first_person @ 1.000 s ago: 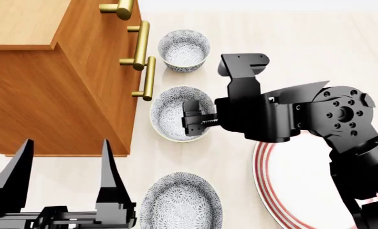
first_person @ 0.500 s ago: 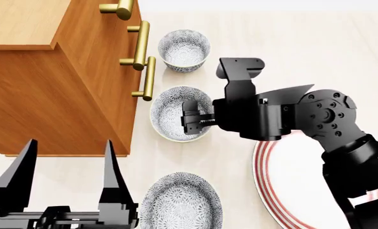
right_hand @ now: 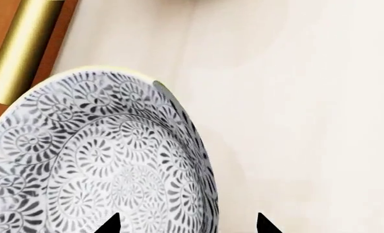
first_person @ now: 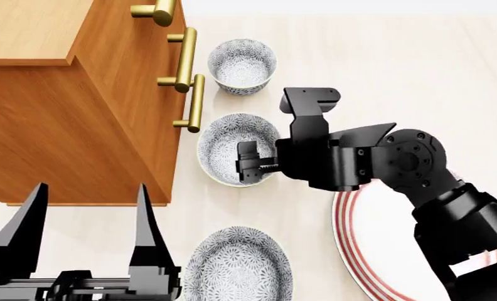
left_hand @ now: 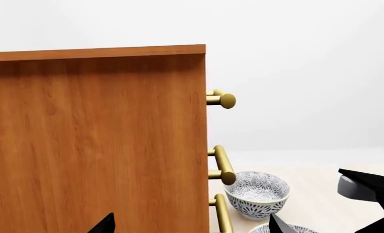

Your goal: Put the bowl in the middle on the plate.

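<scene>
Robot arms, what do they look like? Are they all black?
Mostly black. The right arm is chunky, with a round joint ringed by bolt holes and grey highlights. The right gripper is small and blocky. The left gripper has two long, pointed black fingers.

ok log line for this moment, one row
phase: reaching | right hand: open, straddling rim of middle bowl | left hand: open, idle | plate: bare | bowl not lifted

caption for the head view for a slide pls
Right gripper straddles the near rim of the middle bowl beside the wooden cabinet, the red-ringed plate waiting alongside.
</scene>
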### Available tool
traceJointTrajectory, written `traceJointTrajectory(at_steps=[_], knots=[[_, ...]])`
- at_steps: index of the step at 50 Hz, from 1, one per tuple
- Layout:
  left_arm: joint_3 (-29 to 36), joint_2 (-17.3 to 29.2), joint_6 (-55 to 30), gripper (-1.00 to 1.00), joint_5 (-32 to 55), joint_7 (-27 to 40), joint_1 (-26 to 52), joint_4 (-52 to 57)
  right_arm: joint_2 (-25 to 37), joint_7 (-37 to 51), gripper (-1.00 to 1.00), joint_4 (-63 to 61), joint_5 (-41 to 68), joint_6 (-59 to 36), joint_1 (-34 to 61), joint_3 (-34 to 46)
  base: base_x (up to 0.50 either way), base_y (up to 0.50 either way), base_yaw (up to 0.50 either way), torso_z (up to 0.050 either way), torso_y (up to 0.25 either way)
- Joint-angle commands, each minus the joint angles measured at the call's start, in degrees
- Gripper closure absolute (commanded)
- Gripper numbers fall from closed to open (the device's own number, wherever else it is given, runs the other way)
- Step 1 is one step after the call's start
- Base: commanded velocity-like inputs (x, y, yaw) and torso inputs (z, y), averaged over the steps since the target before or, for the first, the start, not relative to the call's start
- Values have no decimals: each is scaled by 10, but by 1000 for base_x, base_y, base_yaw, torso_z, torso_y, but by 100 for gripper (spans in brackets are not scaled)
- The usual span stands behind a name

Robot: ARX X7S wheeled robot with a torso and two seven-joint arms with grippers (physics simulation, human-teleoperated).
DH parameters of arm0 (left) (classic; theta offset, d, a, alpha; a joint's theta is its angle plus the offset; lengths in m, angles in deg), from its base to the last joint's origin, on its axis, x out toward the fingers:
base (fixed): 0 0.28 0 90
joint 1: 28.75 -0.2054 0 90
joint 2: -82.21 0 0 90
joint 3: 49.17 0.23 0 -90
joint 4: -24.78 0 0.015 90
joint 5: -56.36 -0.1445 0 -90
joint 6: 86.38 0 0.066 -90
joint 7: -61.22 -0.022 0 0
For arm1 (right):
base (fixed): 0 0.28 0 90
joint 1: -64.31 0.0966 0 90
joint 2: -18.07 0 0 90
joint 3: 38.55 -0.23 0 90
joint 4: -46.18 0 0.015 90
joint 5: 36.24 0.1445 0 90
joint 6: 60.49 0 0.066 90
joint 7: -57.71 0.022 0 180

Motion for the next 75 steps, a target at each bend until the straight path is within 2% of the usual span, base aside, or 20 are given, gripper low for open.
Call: traceJointTrajectory(at_steps=[1, 21, 50, 57, 66, 75], knots=[[-2, 0, -2, -100, 1, 0, 2, 0, 0, -8, 100, 1, -9, 7, -5, 5, 0, 0, 0, 0, 0], [-2, 0, -1, -100, 1, 0, 1, 0, 12, -2, 100, -21, -4, 2, 0, 4, 0, 0, 0, 0, 0], [-3, 0, -3, -100, 2, 4, 1, 0, 89, 98, 100, -70, 120, -68, 104, -42, 0, 0, 0, 0, 0], [-4, 0, -3, -100, 2, 4, 1, 0, 118, 129, 100, -87, 172, -83, 125, -55, 0, 0, 0, 0, 0], [-1, 0, -11, -100, -2, 5, 5, 0, 184, 180, 100, -125, 269, -90, 149, -82, 0, 0, 0, 0, 0], [-2, 0, -7, -100, -4, 4, 4, 0, 245, 195, 100, -168, 341, -71, 124, -109, 0, 0, 0, 0, 0]])
